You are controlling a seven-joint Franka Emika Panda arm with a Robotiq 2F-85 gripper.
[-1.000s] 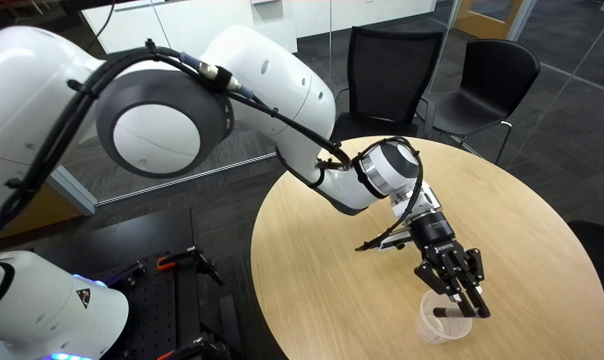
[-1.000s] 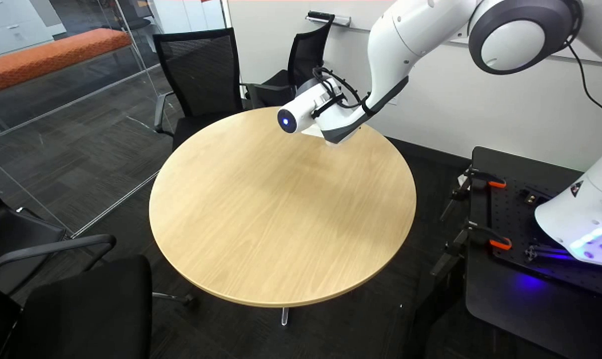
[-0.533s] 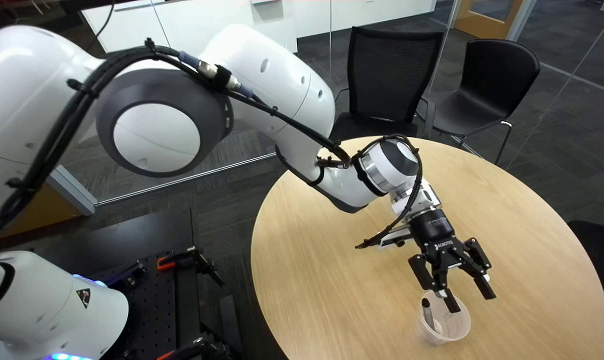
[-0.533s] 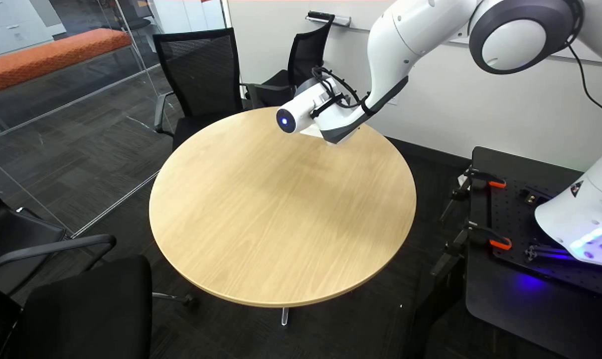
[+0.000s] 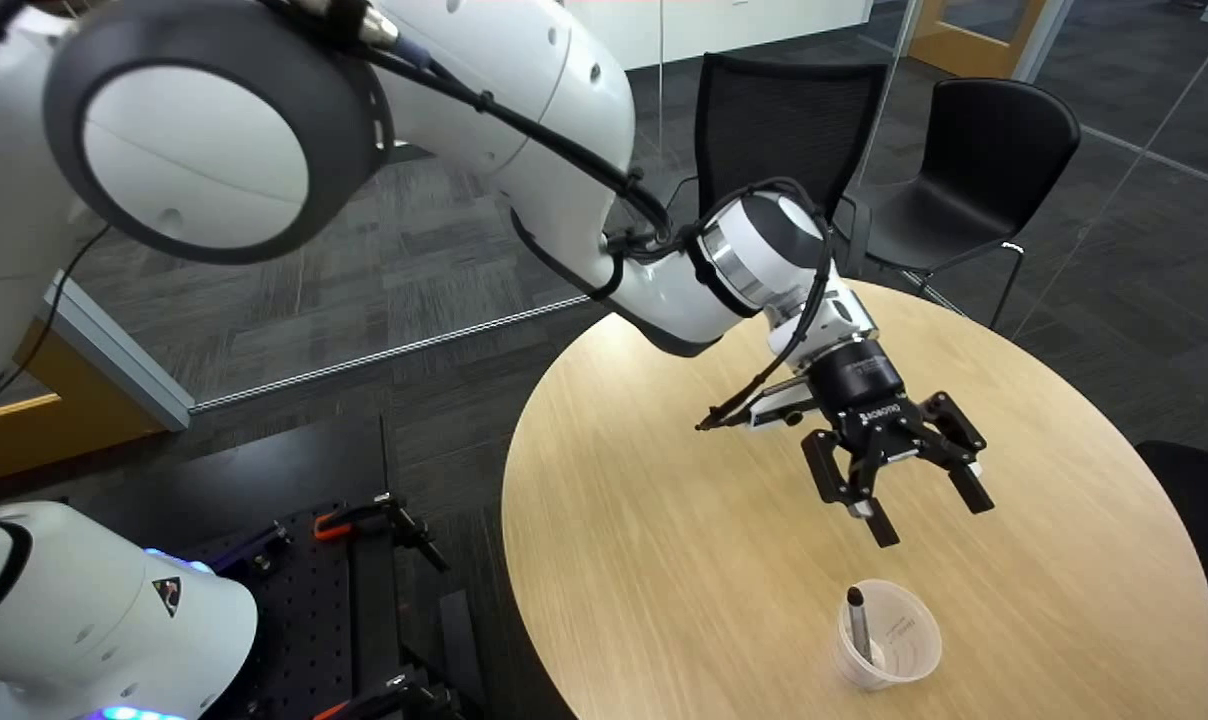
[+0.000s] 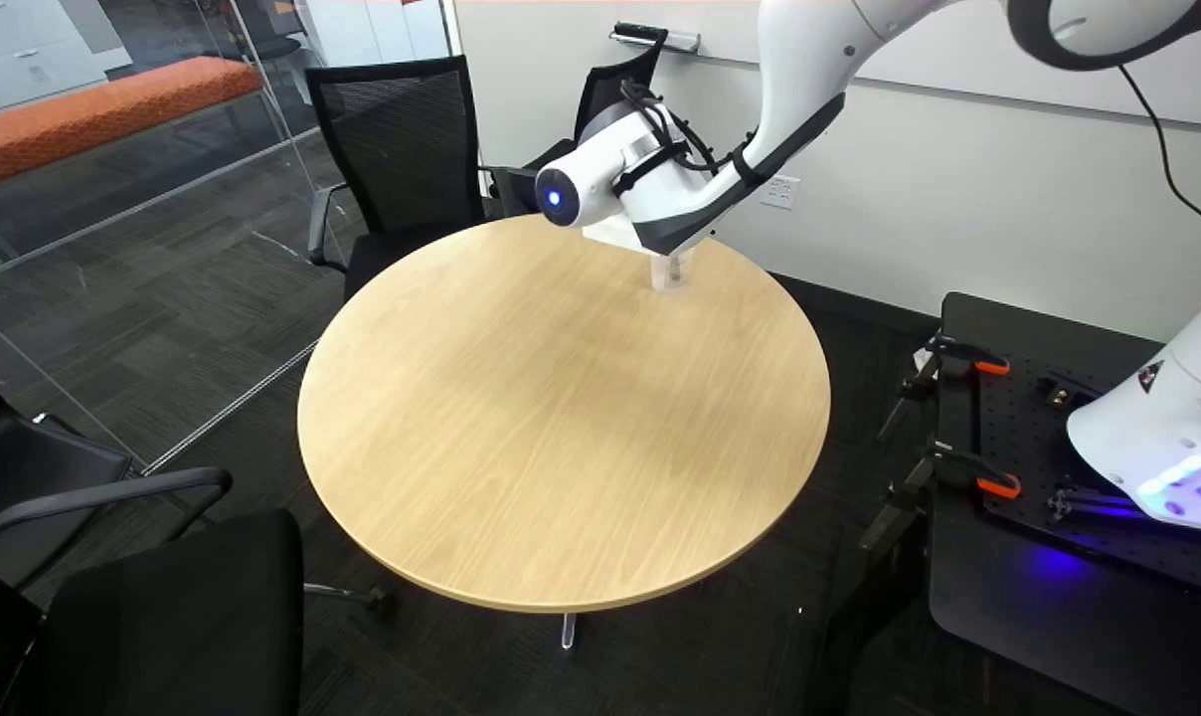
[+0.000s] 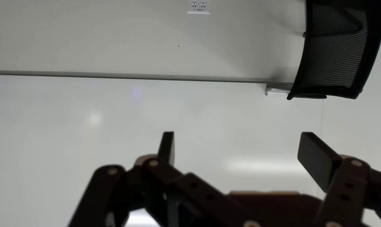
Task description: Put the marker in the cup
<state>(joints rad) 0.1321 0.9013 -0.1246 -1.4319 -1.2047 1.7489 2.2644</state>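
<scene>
The translucent cup (image 5: 909,640) stands upright on the round wooden table in an exterior view. Inside it, the marker (image 5: 860,630) leans against the wall, its black end up near the rim. Above the cup and apart from it, my gripper (image 5: 930,517) is open with nothing held. Wide-set fingers with only background between them show on my gripper (image 7: 236,142) in the wrist view. The cup (image 6: 668,272) is partly covered by the arm in an exterior view, and the gripper is hidden there. Neither cup nor marker appears in the wrist view.
Several black chairs, such as a mesh chair (image 5: 789,150), surround the round table (image 6: 561,428). A whiteboard (image 7: 83,126) and a wall with an outlet (image 6: 779,192) lie beyond the table's far side. Clamps (image 5: 384,520) sit on the edge of the robot's black base.
A second ago the gripper was shut on the marker over the cup. It then opened, the marker dropped into the cup, and the gripper has since risen clear of it.
</scene>
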